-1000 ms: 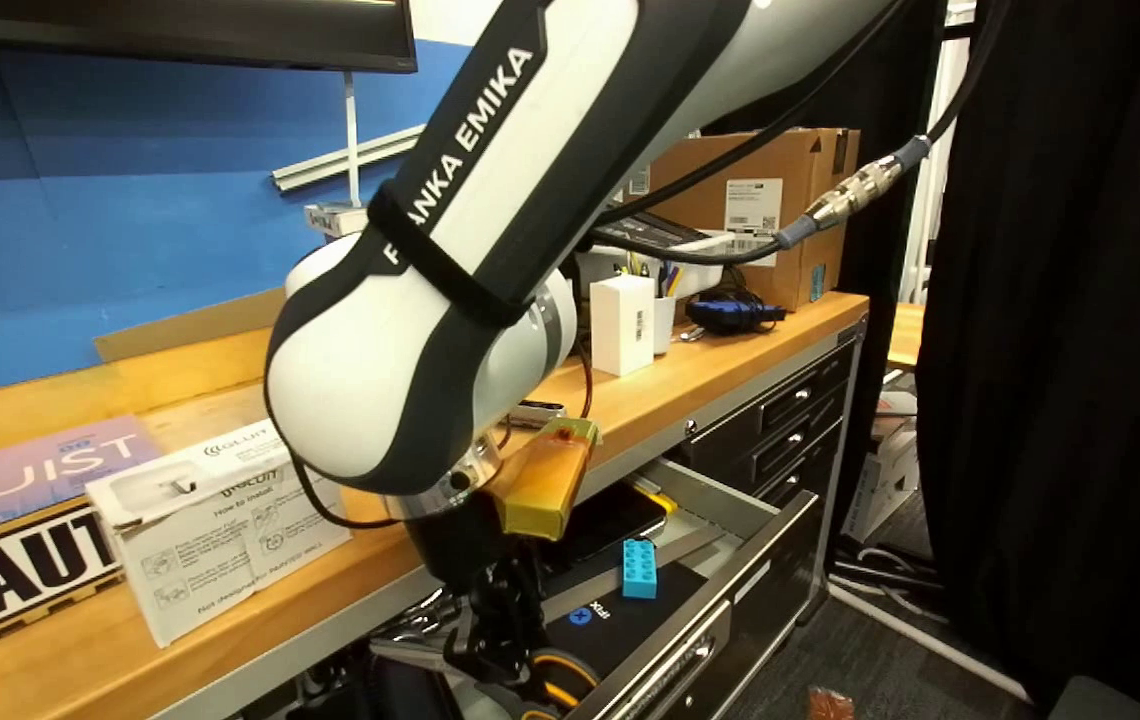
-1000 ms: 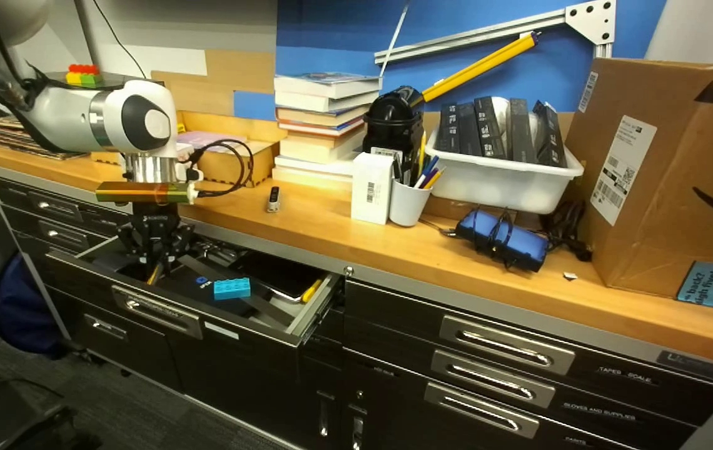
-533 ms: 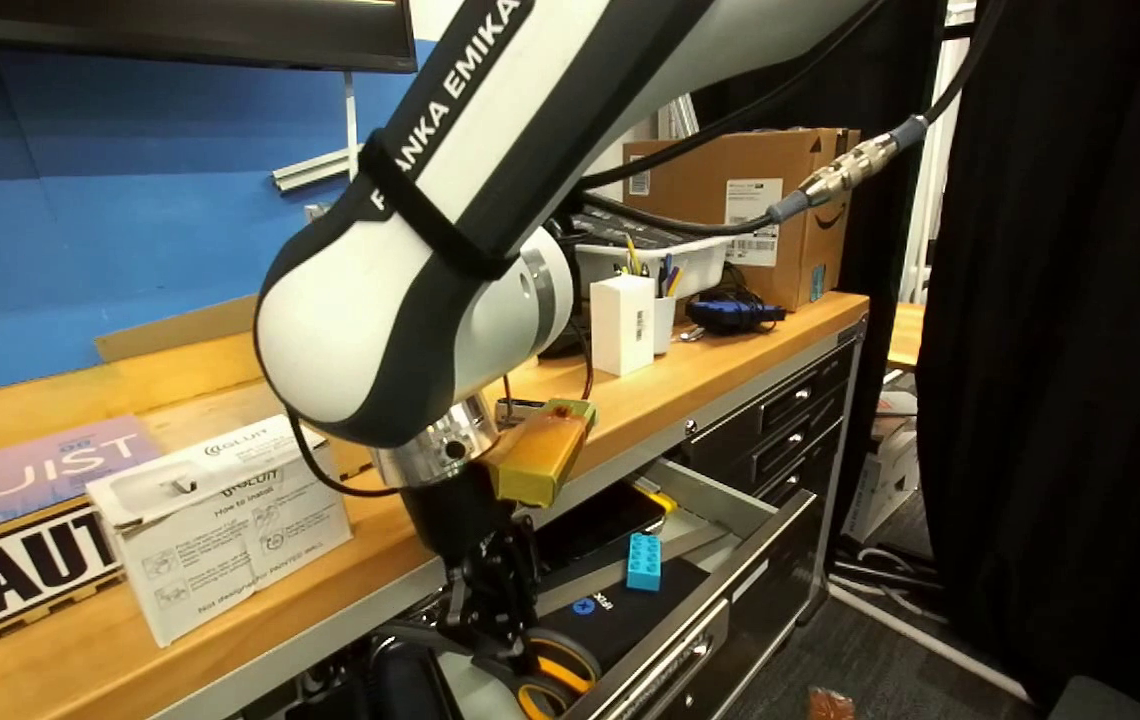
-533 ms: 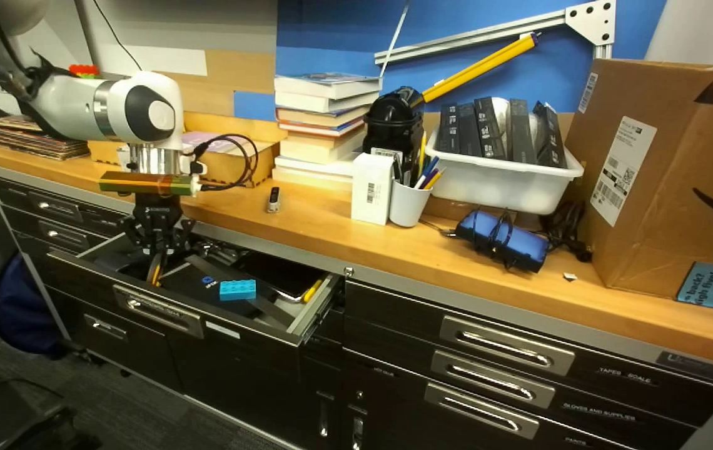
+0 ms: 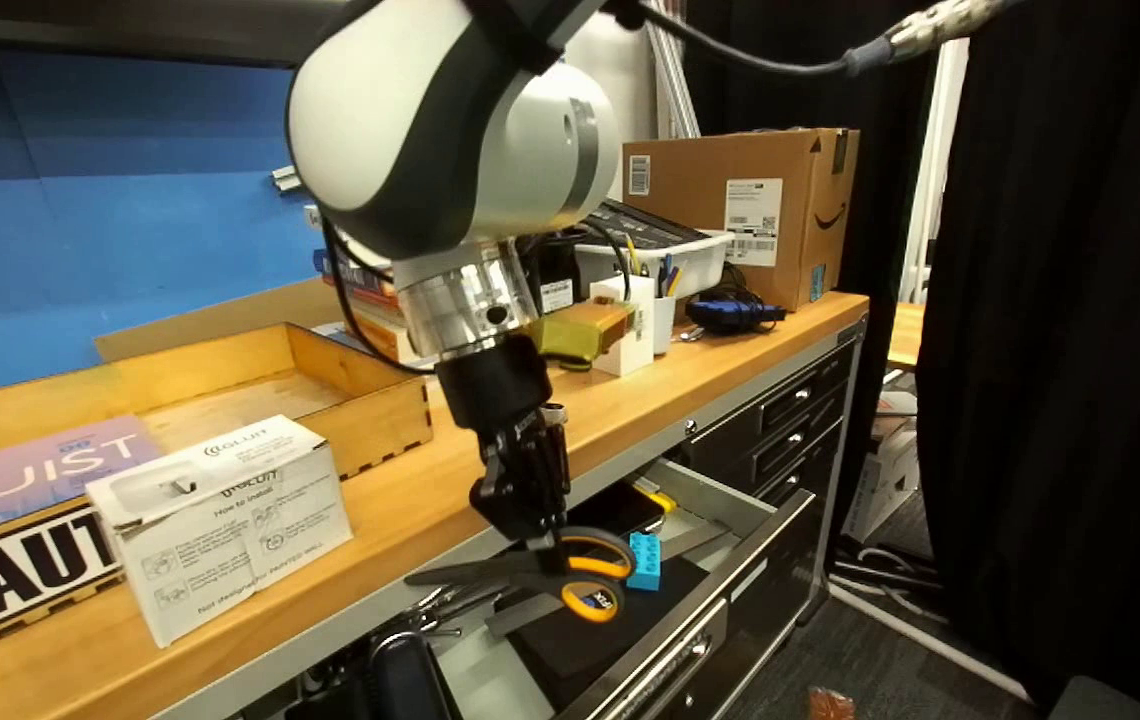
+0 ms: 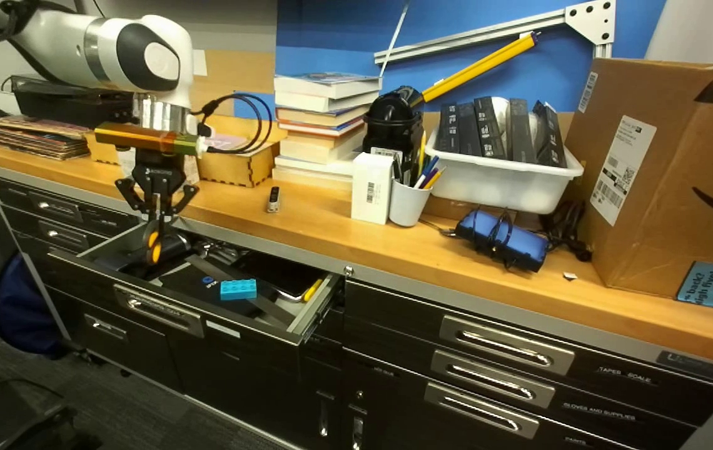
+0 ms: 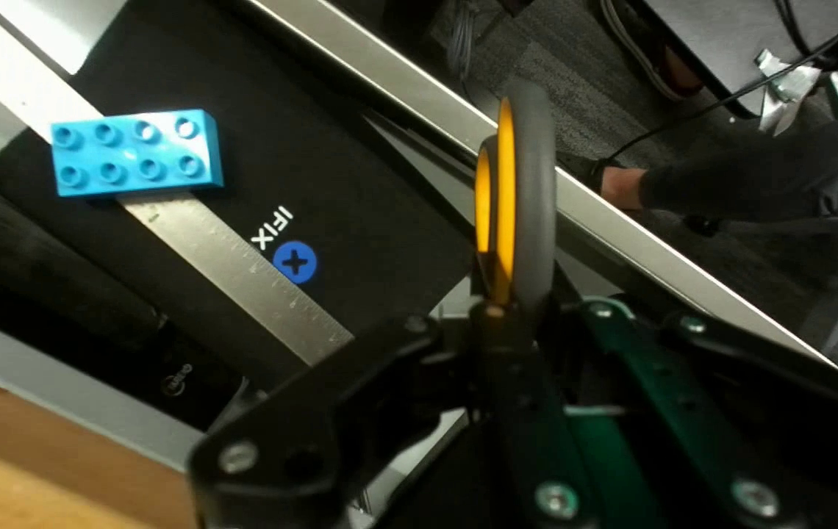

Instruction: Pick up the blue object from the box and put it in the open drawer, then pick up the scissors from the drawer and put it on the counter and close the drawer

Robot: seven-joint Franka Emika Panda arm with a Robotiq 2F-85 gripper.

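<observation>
My gripper (image 5: pixel 552 550) is shut on the scissors (image 5: pixel 527 572) and holds them above the open drawer (image 6: pixel 225 312). The scissors' yellow-orange loops stick out past the fingertips, also in the wrist view (image 7: pixel 507 198); the dark blades point toward the counter side. The blue object (image 6: pixel 238 289) is a turquoise studded brick. It lies in the drawer on a black pouch and a metal ruler, and shows in the wrist view (image 7: pixel 136 153). The box (image 5: pixel 220 530), a white printed carton, stands on the counter (image 6: pixel 306 219) near its front edge.
A tan tray (image 5: pixel 380 425) stands behind the carton. A book stack (image 6: pixel 325 125), small white box (image 6: pixel 371 189), pen cup (image 6: pixel 408 203), white bin (image 6: pixel 494 181) and brown cardboard box (image 6: pixel 663 187) stand along the counter. A person's leg (image 7: pixel 742 176) is beyond the drawer front.
My gripper has risen and lifted the scissors up out of the drawer. The turquoise brick shifted slightly between the first two moments and then stayed put.
</observation>
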